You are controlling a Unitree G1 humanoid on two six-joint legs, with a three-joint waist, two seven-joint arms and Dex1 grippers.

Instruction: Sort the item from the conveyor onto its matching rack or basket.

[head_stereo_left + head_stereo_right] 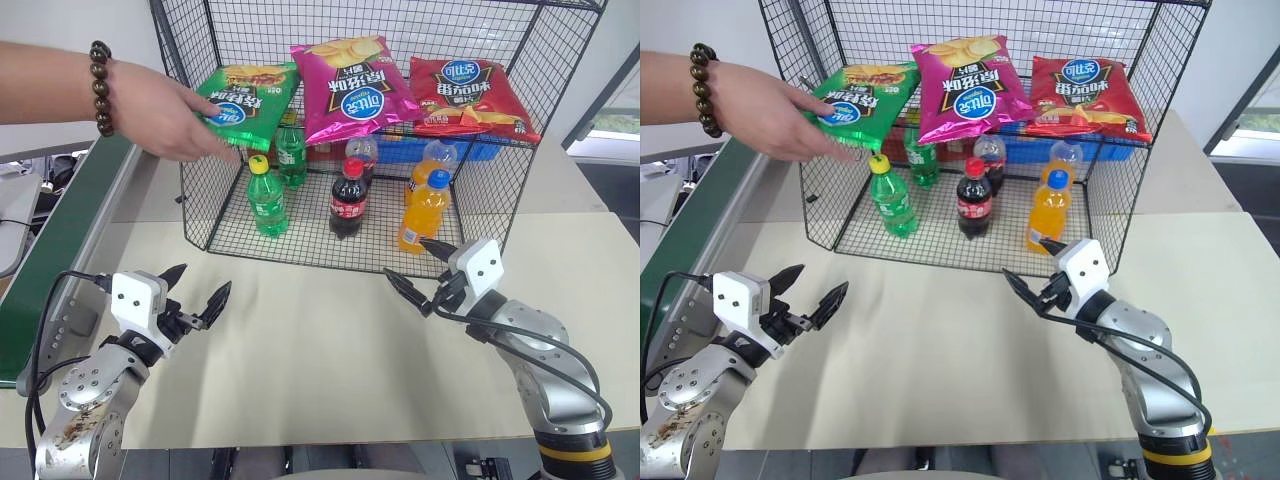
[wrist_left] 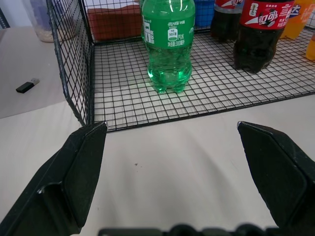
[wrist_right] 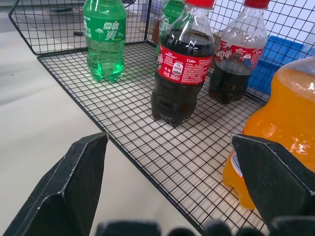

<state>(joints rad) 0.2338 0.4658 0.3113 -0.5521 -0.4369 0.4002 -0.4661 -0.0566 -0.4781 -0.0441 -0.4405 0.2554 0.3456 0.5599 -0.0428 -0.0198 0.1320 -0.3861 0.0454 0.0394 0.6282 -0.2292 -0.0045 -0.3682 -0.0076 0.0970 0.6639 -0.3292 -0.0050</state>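
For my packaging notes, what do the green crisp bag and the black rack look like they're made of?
Green crisp bag: probably thin plastic or foil film, glossy; it crinkles and catches light.
Black rack: looks like metal wire with a dark coating, thin rods crossing in an open see-through grid.

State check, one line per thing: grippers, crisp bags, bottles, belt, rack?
left gripper: open, empty, over the table.
right gripper: open, empty, in front of the rack.
green crisp bag: on the rack's upper shelf, a person's hand on it.
magenta bag: lying on the upper shelf.
red bag: lying on the upper shelf.
bottles: upright, capped, on the lower floor.
conveyor: nothing on the visible stretch.
rack: front open.
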